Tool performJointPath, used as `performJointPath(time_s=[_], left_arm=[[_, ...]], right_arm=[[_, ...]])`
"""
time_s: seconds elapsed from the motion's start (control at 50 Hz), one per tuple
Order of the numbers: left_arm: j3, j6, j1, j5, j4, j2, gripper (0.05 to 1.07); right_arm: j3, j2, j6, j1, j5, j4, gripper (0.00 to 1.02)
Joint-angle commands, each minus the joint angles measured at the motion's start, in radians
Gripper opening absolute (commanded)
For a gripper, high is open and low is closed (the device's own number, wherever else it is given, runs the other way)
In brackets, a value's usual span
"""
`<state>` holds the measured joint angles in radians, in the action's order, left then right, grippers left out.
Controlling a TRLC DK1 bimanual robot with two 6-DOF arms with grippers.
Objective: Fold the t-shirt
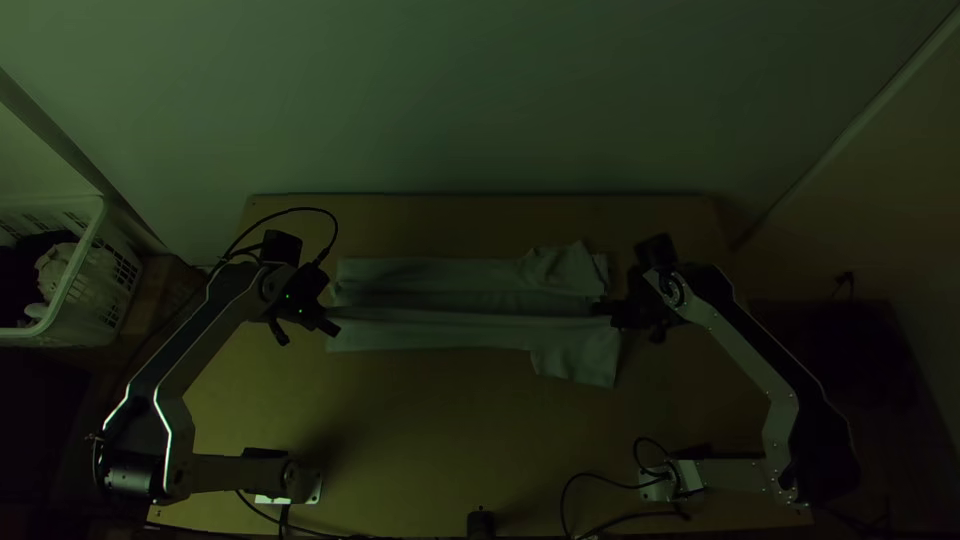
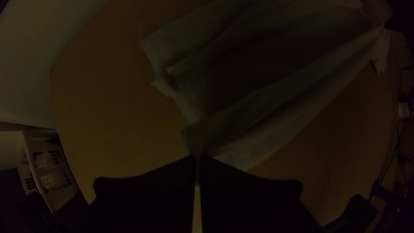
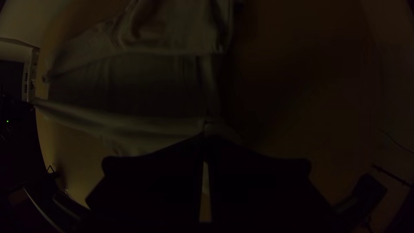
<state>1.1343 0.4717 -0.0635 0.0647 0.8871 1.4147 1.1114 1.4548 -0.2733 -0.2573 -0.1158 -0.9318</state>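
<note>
Left gripper [image 1: 334, 327], at the left end of the t-shirt [image 1: 440, 331]: tips pressed together, pinching the cloth's edge. Shirt lies mid-table [image 1: 420, 425] between the arms, a long strip, lengthwise folds showing, sleeves toward the right; there the right gripper [image 1: 604, 308] nips its end, fingers closed on fabric.

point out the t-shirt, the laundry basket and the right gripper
t-shirt [image 1: 450, 333]: top view, the long flap nearer the arms' bases
laundry basket [image 1: 75, 272]: top view, its wall
right gripper [image 3: 206, 140]: right wrist view, between its fingertips
</note>
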Motion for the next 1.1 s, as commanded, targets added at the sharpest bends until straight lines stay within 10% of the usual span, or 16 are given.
performJointPath(time_s=[0.0, 0.76, 0.82, 0.92, 1.08], left_arm=[[0.073, -0.012, -0.004, 0.011, -0.005, 0.056, 0.08], [0.424, -0.031, -0.002, 0.012, -0.028, 0.403, 0.09], [0.432, -0.041, -0.006, 0.012, -0.039, 0.418, 0.28], [0.432, -0.048, -0.015, 0.018, -0.056, 0.429, 1.05], [0.433, -0.084, -0.021, 0.018, -0.086, 0.421, 1.03]], right_arm=[[0.064, 0.065, 0.028, 0.027, 0.022, 0.008, 0.03], [0.505, 0.498, 0.06, 0.087, 0.022, 0.031, 0.03], [0.536, 0.529, 0.08, 0.089, 0.024, 0.036, 0.09], [0.605, 0.581, 0.102, 0.093, 0.027, 0.037, 0.45], [0.628, 0.59, 0.157, 0.095, 0.036, 0.037, 0.89]])
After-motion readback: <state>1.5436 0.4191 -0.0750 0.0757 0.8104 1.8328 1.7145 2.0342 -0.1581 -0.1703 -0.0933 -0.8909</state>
